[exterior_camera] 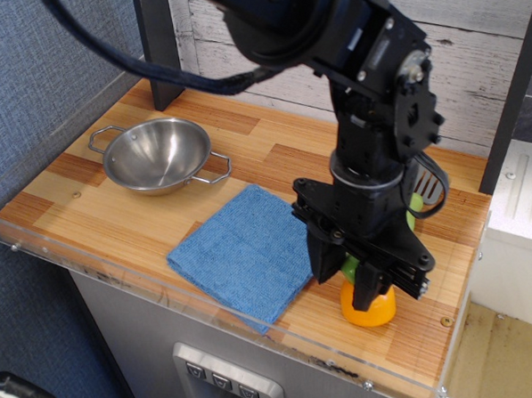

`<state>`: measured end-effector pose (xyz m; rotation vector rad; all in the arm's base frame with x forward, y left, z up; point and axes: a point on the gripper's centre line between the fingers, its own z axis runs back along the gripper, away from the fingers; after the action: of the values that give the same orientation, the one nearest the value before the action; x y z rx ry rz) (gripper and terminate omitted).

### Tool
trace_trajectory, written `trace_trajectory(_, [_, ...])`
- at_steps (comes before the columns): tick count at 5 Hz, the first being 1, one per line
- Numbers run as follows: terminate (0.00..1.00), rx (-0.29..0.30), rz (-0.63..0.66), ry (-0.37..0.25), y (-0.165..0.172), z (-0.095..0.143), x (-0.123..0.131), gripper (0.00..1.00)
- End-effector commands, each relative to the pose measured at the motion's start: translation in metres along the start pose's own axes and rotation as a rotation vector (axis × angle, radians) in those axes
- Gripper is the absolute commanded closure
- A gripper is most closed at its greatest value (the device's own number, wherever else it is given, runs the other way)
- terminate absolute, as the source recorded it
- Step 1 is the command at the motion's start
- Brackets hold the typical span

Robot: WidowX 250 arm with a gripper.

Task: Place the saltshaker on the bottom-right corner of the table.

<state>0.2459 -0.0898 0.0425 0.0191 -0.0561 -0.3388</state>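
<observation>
The black gripper (359, 279) points down over the front right part of the table (87, 186). Its two fingers (325, 260) pinch the saltshaker (369, 305) at its green top. The orange round body of the saltshaker shows under the fingers, and it sits low on the wood, near the front right corner. It is hard to tell if the bottom touches the wood. The saltshaker is just beside the right edge of the blue cloth (247, 253), which lies flat in the middle of the table. A shiny metal bowl (157, 156) with two handles sits at the back left, its right handle close to the cloth. A spatula (423, 191) with a green handle lies behind the arm on the right, partly hidden.
</observation>
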Motion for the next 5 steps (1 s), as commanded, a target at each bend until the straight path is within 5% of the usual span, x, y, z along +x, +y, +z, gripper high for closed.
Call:
trace_trajectory(1, [0.00, -0.029, -0.029, 0.011, -0.0014, 0.0037, -0.0032, 1.00])
trace_trajectory(3, [0.00, -0.071, -0.012, 0.040, -0.0023, -0.0021, -0.0070, 1.00])
trace_trajectory(4, [0.00, -0.077, -0.008, 0.042, -0.0017, -0.0021, -0.0063, 0.00])
trace_trajectory(5, [0.00, -0.074, -0.008, 0.034, -0.0012, 0.0003, -0.0053, 0.00])
